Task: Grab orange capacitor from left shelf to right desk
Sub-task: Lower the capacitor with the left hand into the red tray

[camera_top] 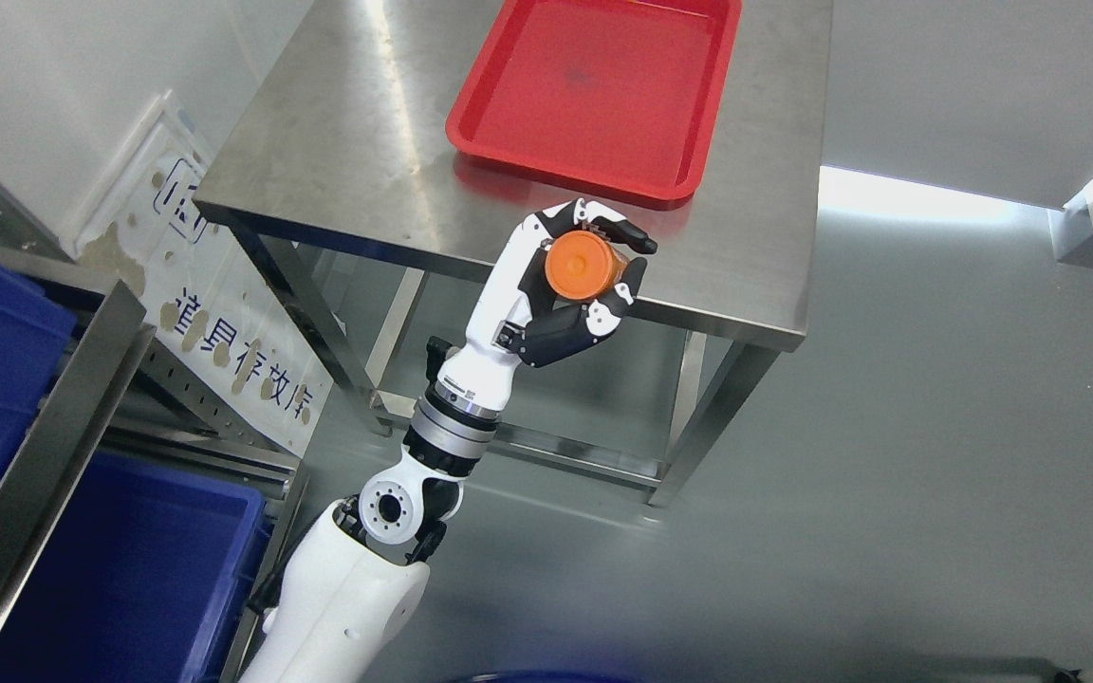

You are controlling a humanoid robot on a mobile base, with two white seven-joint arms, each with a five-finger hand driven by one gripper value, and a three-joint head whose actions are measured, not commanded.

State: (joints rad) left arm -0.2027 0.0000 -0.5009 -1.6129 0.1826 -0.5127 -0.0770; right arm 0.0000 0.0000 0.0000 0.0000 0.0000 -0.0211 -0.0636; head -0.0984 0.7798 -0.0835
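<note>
— What's the biggest thing here?
— A steel desk (pixel 347 152), with a red tray (pixel 594 95) toward its far edge; blue bins (pixel 120 569) sit on the shelf at left.
— And the arm?
— The left hand (pixel 561 285) hovers over the desk's near edge, fingers (pixel 618 230) curled around the orange capacitor (pixel 583 268).

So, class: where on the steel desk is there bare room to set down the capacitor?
Bare steel lies left of the red tray on the desk, and in front of it, where the left hand holds the capacitor. The tray itself looks empty.
</note>
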